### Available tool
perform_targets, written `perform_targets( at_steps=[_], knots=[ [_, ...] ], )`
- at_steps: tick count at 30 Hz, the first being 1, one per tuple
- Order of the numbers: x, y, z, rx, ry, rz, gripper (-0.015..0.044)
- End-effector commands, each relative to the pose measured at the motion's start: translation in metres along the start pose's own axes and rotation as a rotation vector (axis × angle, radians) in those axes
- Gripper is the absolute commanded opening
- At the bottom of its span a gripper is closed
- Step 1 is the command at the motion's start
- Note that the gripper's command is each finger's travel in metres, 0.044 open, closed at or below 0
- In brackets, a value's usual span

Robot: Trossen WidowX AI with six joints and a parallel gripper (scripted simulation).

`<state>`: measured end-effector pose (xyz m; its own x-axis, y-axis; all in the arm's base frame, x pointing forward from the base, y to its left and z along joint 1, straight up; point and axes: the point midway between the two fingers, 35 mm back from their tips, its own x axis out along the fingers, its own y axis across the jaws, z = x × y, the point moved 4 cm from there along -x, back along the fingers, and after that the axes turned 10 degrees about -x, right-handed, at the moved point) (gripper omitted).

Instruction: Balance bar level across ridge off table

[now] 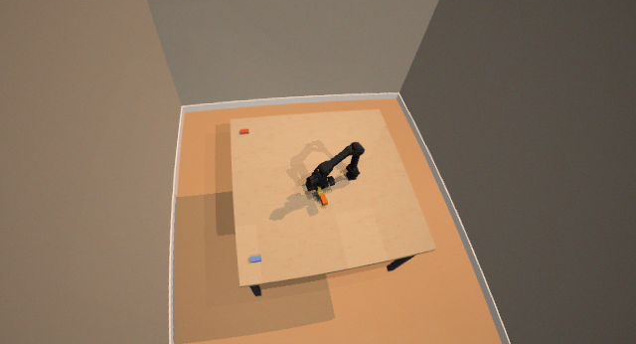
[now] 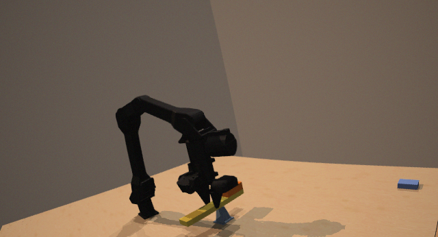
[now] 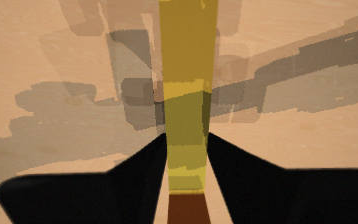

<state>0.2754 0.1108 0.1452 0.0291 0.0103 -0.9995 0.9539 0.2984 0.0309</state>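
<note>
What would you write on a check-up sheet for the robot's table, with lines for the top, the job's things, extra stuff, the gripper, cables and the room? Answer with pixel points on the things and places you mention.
Surface: pale wood table (image 1: 298, 245) (image 2: 308, 196), shadows across it.
Job's things: yellow bar (image 2: 196, 214) (image 3: 187, 120) slants in the exterior view, its end with the orange block (image 2: 233, 190) (image 1: 324, 200) higher; blue ridge (image 2: 223, 216) below it, contact unclear.
Clutter: red block (image 1: 244, 131) and blue block (image 1: 255, 258) (image 2: 408, 184) near table corners.
Gripper: gripper (image 2: 213, 205) (image 3: 186, 137) shut on the yellow bar.
Cables: nothing seen.
Surroundings: plain walls (image 1: 298, 41) (image 2: 325, 76), orange floor (image 1: 397, 309).
</note>
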Motion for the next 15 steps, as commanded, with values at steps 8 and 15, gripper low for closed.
perform_targets(
  at_steps=[8, 15],
  knots=[
    [-0.0001, 0.0, 0.0001, 0.0, 0.0, 0.0, 0.0],
    [-0.0001, 0.0, 0.0001, 0.0, 0.0, 0.0, 0.0]
  ],
)
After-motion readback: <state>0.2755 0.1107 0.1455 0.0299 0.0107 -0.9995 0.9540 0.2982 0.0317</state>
